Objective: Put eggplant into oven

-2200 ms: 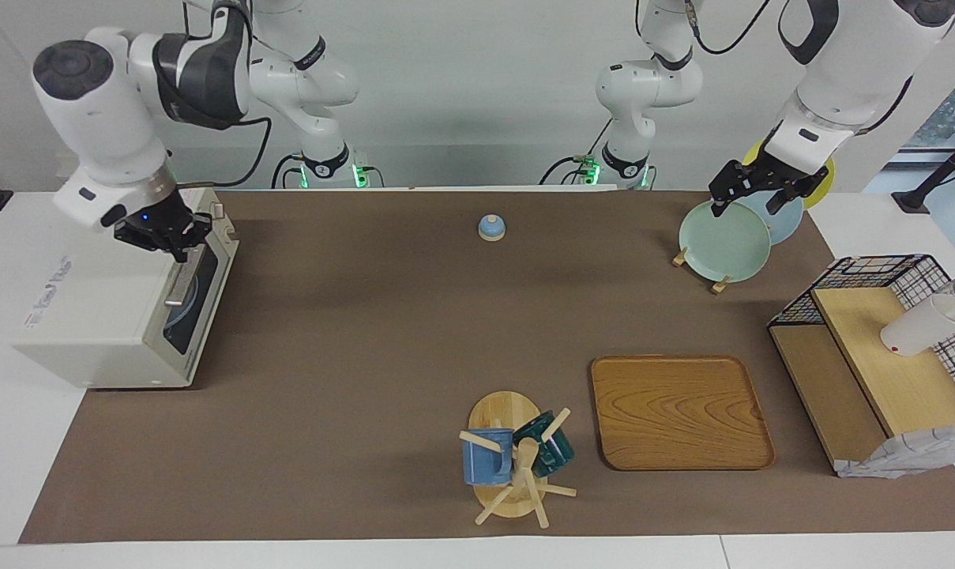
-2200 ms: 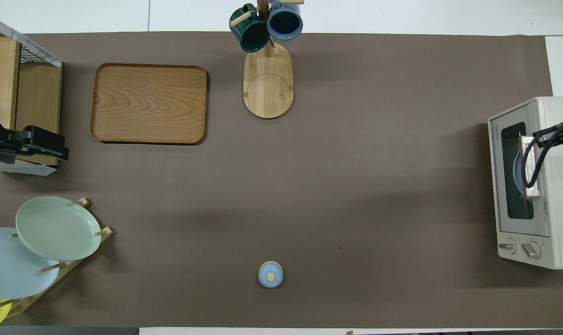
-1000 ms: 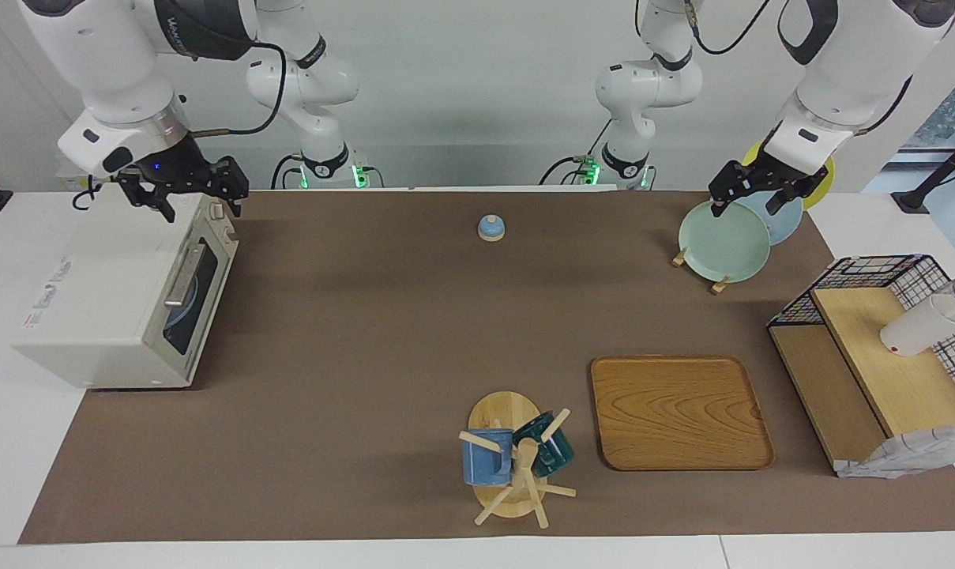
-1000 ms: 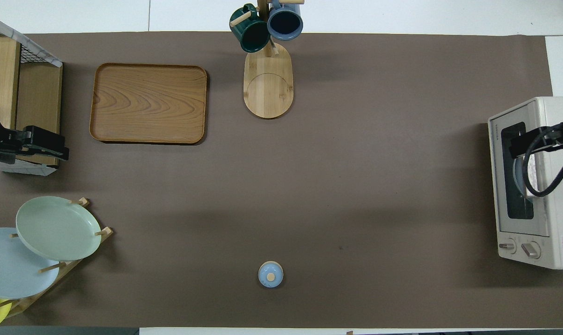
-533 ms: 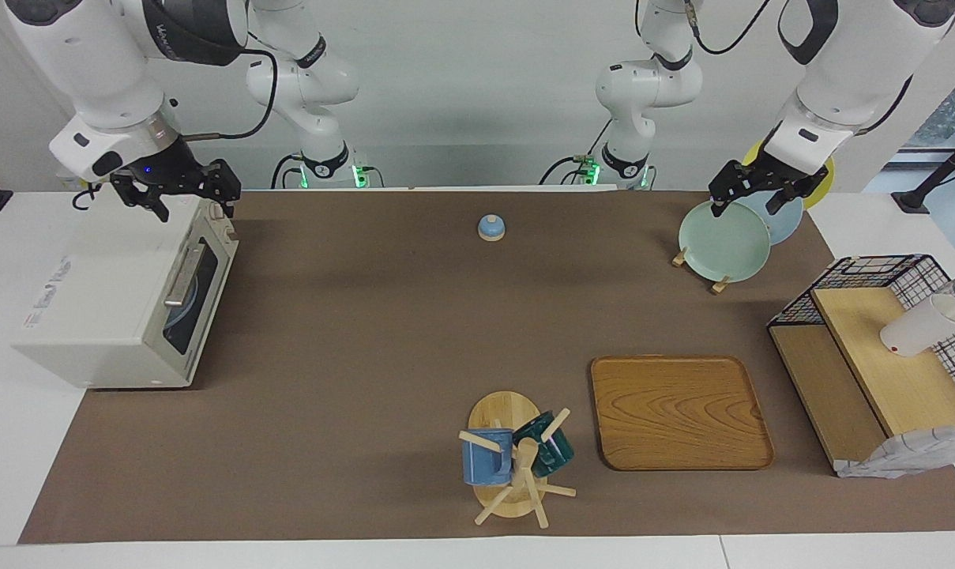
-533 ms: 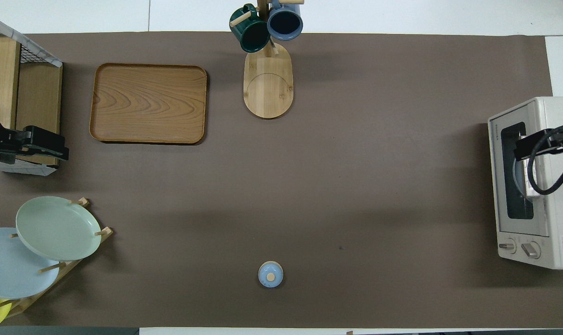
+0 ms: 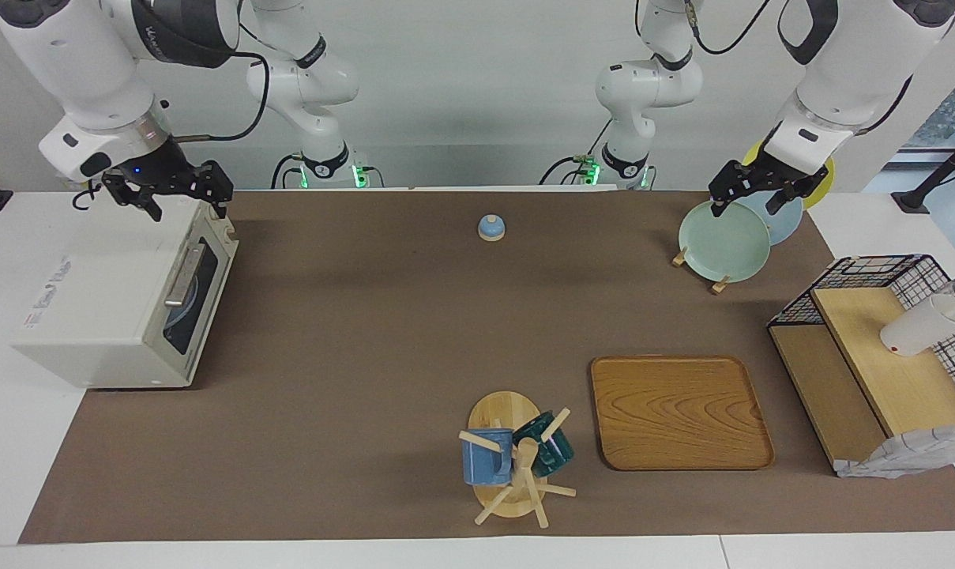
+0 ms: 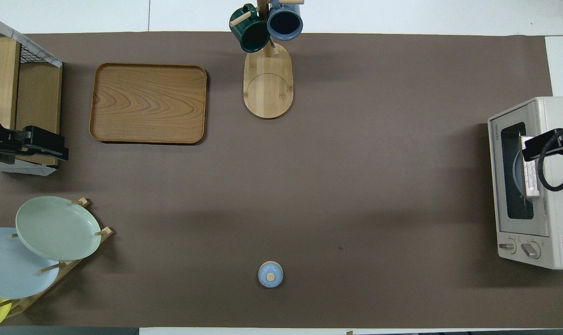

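Eggplant is nowhere I can find; the oven (image 7: 122, 308) sits shut at the right arm's end of the table, its dark glass showing only a pale round shape I can't identify. My right gripper (image 7: 178, 197) hangs above the oven's top, spread wide and empty. My left gripper (image 7: 753, 194) (waiting) hovers beside the plates (image 7: 724, 241), open, holding nothing.

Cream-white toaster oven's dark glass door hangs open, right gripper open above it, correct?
Not quite: the cream-white toaster oven has its dark glass door shut, as the facing view shows. The right gripper is open above it.
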Motion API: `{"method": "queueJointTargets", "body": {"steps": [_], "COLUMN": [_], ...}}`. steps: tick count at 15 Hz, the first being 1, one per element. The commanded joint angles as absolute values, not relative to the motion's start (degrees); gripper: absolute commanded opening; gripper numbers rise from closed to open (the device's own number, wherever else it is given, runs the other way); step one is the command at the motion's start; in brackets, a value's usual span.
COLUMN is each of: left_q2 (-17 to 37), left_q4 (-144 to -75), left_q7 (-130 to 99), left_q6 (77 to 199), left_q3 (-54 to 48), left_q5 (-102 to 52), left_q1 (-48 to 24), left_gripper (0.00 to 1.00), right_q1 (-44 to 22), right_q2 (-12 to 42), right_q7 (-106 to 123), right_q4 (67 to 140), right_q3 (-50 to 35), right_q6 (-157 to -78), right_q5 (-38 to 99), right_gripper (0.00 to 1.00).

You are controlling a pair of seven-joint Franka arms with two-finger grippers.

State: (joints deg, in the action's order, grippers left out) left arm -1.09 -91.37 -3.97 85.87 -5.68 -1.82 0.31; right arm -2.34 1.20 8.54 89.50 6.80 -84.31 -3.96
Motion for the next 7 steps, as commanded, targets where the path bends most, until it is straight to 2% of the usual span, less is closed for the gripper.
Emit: {"method": "queueJointTargets", "body": {"steps": [1, 7], "left_q2": [-1.8, -1.8], "left_q4": [-91.5, -91.4], "left_q7": [-4.3, -4.3], "left_q6": [85.1, 85.1], "left_q3": [-5.4, -5.4], "left_q5": [-0.9, -0.9], "left_q1": [0.1, 0.0], "left_gripper": [1.00, 1.00], "right_q1": [-1.2, -0.7], "right_q2": [-0.3, 0.3], "right_q7": [8.0, 8.2], "right_q4": [91.3, 90.6], "right_q3": [5.7, 5.0], "right_q6": [-85.0, -84.7], "right_q5": [-4.0, -3.9], "right_gripper": [1.00, 1.00]}}
